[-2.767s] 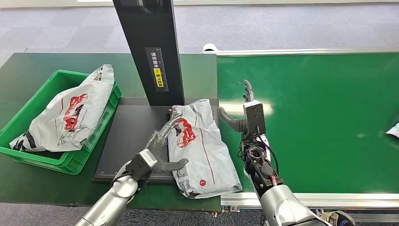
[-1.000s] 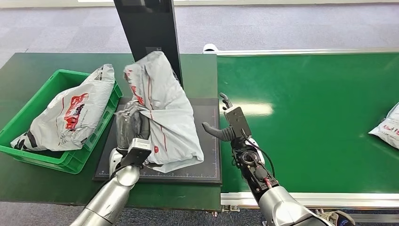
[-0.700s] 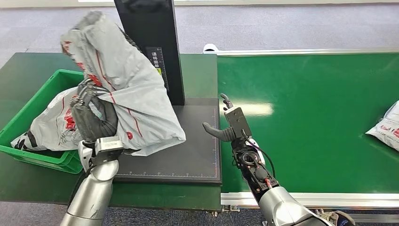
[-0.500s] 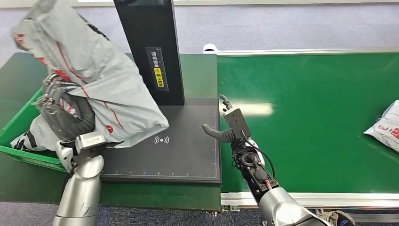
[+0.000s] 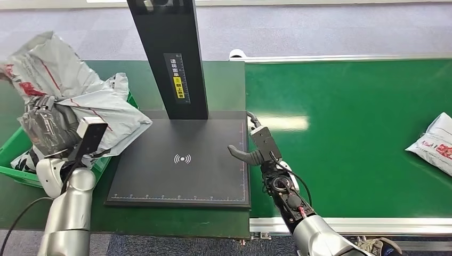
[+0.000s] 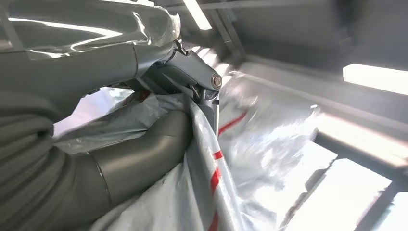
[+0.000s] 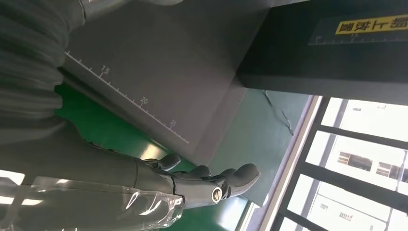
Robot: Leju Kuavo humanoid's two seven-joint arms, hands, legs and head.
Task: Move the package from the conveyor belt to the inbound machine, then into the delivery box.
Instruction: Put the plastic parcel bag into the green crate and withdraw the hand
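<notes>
I see my left hand (image 5: 47,128) gripping the grey package (image 5: 80,101), fingers wrapped into its crumpled plastic; the left wrist view shows the thumb (image 6: 144,159) pressed against the film. Since half a second ago the package has dropped from high above the table to just over the green delivery box (image 5: 13,160), touching the bag already inside. My right hand (image 5: 255,146) stays empty with fingers spread, beside the black scanner plate (image 5: 181,160), now fully bare. Another parcel (image 5: 434,144) has crept further in on the conveyor belt (image 5: 352,133).
</notes>
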